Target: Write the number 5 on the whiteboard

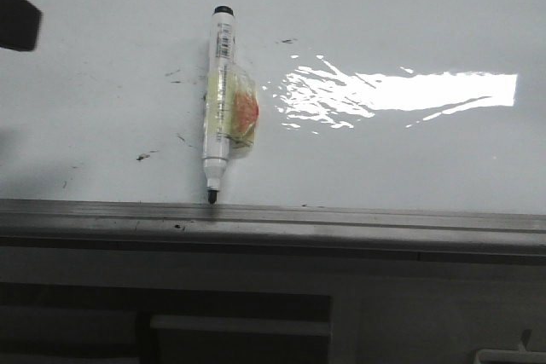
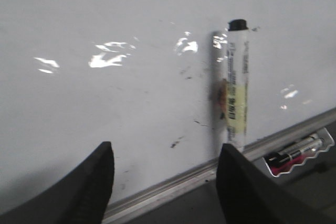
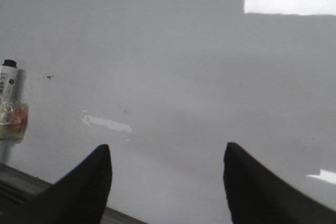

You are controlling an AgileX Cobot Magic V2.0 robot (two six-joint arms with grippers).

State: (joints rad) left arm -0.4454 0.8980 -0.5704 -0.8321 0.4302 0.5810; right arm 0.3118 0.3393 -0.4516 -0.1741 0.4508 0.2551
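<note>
The whiteboard (image 1: pixel 384 6) is glossy white-grey with glare and a few faint black smudges; no number 5 shows on it. A white marker (image 1: pixel 218 100) with a black cap end and a yellow-orange taped label lies on the board, its black tip by the grey edge rail (image 1: pixel 341 221). It also shows in the left wrist view (image 2: pixel 236 85) and the right wrist view (image 3: pixel 9 103). My left gripper (image 2: pixel 165 153) is open and empty above the board near the rail, the marker just beyond one finger. My right gripper (image 3: pixel 168 153) is open and empty over bare board.
A dark arm part (image 1: pixel 17 19) shows at the front view's far left edge. Below the rail, a small tray (image 2: pixel 299 153) holds other pens. Dark table framing (image 1: pixel 239 313) lies in front of the rail.
</note>
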